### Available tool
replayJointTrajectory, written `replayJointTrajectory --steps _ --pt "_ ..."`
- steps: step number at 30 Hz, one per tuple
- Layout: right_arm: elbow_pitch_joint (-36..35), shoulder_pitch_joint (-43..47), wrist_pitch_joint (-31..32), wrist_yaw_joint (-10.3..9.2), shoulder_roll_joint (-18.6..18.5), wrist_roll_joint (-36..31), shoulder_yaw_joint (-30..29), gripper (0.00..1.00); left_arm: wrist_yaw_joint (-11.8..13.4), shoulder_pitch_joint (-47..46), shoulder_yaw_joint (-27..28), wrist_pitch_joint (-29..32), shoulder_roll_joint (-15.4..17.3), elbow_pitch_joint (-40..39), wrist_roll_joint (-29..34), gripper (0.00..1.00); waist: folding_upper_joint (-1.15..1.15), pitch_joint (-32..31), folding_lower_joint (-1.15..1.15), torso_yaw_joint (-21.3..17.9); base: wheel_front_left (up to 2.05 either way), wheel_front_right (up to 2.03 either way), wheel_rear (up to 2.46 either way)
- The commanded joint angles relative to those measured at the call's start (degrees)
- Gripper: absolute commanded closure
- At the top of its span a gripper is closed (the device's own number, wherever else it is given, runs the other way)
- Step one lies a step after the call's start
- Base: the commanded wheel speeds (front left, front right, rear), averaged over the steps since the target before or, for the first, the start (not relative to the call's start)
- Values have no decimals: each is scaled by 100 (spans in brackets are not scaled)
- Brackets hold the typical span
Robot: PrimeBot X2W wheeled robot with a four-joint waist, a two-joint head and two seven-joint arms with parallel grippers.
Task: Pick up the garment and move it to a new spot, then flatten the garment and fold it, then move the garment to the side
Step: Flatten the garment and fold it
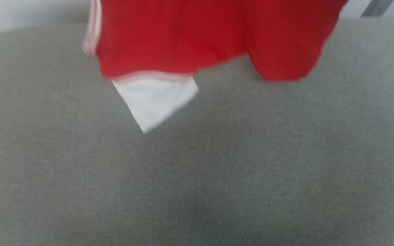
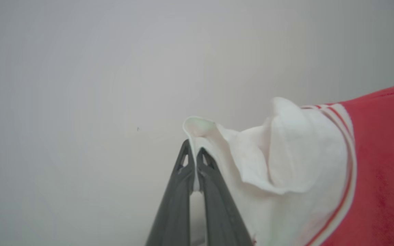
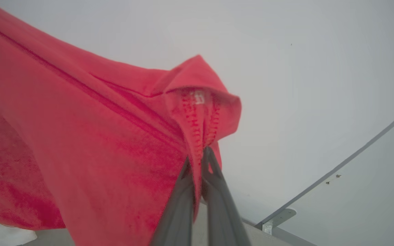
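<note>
The garment (image 1: 190, 37), bright red with white stripe trim, hangs in the air above the far part of a grey fabric surface (image 1: 197, 171); a white piece dangles from its lower edge. My left gripper (image 2: 193, 152) is shut on a white edge of the garment (image 2: 286, 157), the cloth pinched between the two dark fingers. Seen from the right wrist, my right gripper (image 3: 197, 159) is shut on a stitched red seam of the garment (image 3: 80, 130), which spreads away to the left.
A pale wall stands behind the grey surface. A grey bar (image 1: 376, 7) crosses the head view's top right corner. A thin rail with a metal bracket (image 3: 275, 218) runs along the wall in the right wrist view.
</note>
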Motion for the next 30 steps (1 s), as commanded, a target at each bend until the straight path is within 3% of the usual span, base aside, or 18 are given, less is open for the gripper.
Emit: replayJointTrajectory --steps 1,10,15,18,23,30 --pt "215 -175 -255 -15 62 -164 -125 100 2 -318 14 -291 -7 223 256 100 0 486 0 -102 0 0 0" --pt "1470 -1327 -2475 -14 774 -1503 -886 100 -119 -2022 73 -2164 -594 1368 1052 100 0 1577 0 -145 0 0 0" --pt "2155 -1530 -3043 -13 1120 -2020 -1074 100 -368 -2204 -10 -2849 -881 1897 1156 100 0 1834 0 -23 0 0 0" --pt "2513 -1263 -3006 -13 1329 -2037 -932 100 -523 -1783 -143 -2913 -1026 2285 955 100 0 1808 0 88 0 0 0" --pt "2661 -653 -2731 -13 1358 -1800 -583 100 -576 -929 -429 -2562 -1181 2319 523 100 0 1556 0 224 0 0 0" --pt "2208 397 -2376 -12 1114 -1087 -84 100 -578 385 -944 -1609 -838 1462 -464 100 0 1105 0 416 0 0 0"
